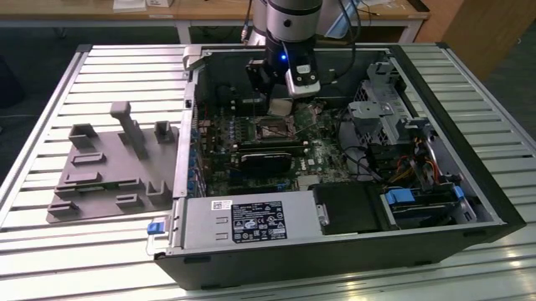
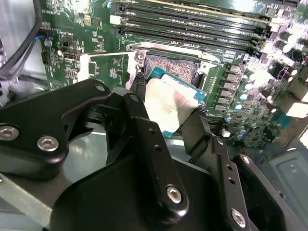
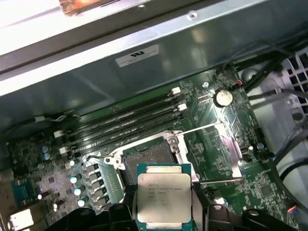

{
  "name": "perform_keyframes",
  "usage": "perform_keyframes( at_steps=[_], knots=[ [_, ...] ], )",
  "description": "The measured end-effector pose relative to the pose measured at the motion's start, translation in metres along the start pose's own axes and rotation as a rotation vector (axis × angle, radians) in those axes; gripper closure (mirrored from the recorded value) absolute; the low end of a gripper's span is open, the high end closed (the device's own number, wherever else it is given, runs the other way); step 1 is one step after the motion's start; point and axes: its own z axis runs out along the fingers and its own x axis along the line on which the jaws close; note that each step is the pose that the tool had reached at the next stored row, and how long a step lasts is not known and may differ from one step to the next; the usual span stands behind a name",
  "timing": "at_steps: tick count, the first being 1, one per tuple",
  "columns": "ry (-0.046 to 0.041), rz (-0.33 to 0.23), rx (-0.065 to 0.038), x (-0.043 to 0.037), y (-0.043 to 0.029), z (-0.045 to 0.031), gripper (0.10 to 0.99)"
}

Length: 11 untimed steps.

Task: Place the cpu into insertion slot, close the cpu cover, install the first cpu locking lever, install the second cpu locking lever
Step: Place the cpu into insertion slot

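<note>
Gripping the small, flat, square, silvery-topped cpu point(image 3: 164, 192) by two opposite edges, the black two-fingered gripper point(image 3: 163, 216) hangs just above the square, metal-rimmed insertion slot point(image 3: 147, 158), chip not yet seated. A tilted or offset descent could, I judge, bend socket contacts or catch the thin silver cpu cover point(image 3: 225, 147) lying open beside the fingers. Below the tool, the open black computer case point(image 1: 494, 207) rests on a slatted metal table point(image 1: 125, 69); a wooden desk point(image 1: 209, 11) stands beyond.
</note>
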Motion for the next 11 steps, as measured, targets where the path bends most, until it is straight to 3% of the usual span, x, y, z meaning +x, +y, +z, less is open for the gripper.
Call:
perform_keyframes(
  at_steps=[11],
  knots=[
    [-0.0153,0.144,0.001,-0.0001,-0.0004,0.0042,0.549]
  ],
)
